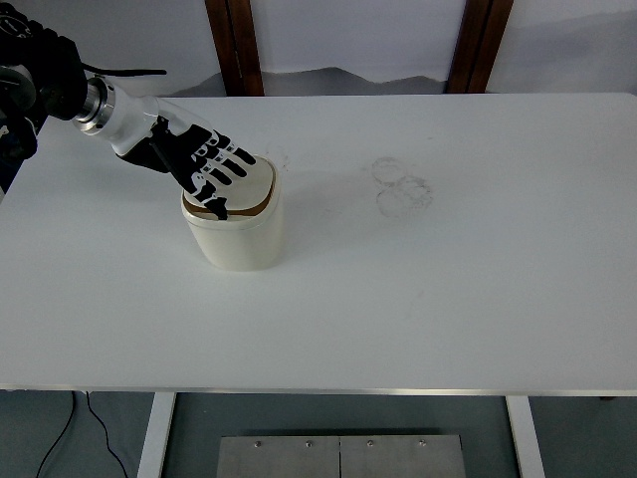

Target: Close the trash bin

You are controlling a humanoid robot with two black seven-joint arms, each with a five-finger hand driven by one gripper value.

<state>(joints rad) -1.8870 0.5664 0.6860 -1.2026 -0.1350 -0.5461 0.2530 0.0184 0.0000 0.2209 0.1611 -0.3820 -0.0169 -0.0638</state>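
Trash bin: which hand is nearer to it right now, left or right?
Left. The left hand lies flat on the trash bin lid, fingers spread across it. The right hand is out of view.

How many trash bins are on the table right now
1. The trash bin stands on the left part of the white table, with the left hand resting flat on its lid. Nothing else could hide another.

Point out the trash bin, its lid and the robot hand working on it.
trash bin (pixel 239 244): head view, front wall of the body.
lid (pixel 257 184): head view, bare right part.
left robot hand (pixel 204 164): head view, back of the hand.
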